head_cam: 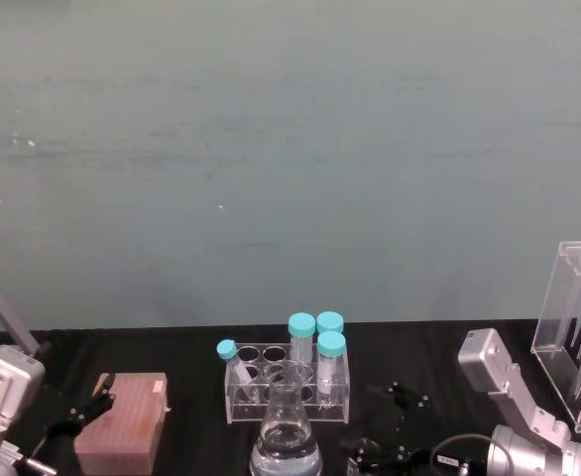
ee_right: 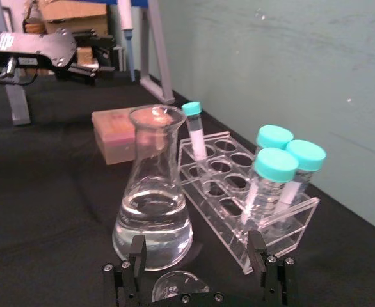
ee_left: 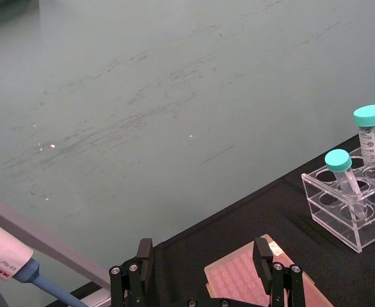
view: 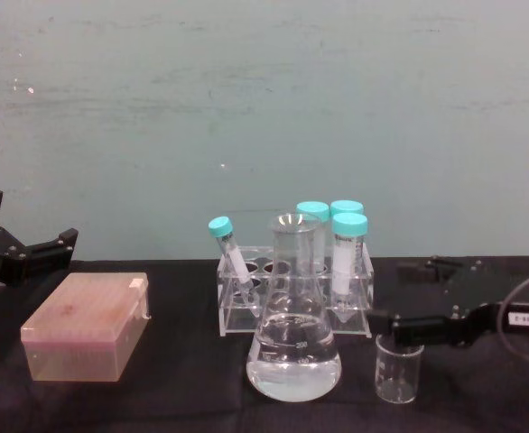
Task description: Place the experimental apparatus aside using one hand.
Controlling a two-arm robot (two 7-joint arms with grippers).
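Flask point(view: 293, 334): mid bench point(view: 183, 401), upright, clear liquid in the bottom. Beaker point(view: 399, 368): just right of flask, upright, apart from it. Tall rack point(head_cam: 578, 332) of glass tubes: well right of flask, further back. Right tool point(ee_right: 197, 246): low, right of flask, spread wide over beaker; grips nothing, contact with beaker rim unclear. Left tool point(ee_left: 202, 256): well left of flask, spread, empty, by pink box point(view: 84, 327). Capped-tube rack point(ee_left: 331, 214): directly behind flask, four teal-capped tubes, one tilted.
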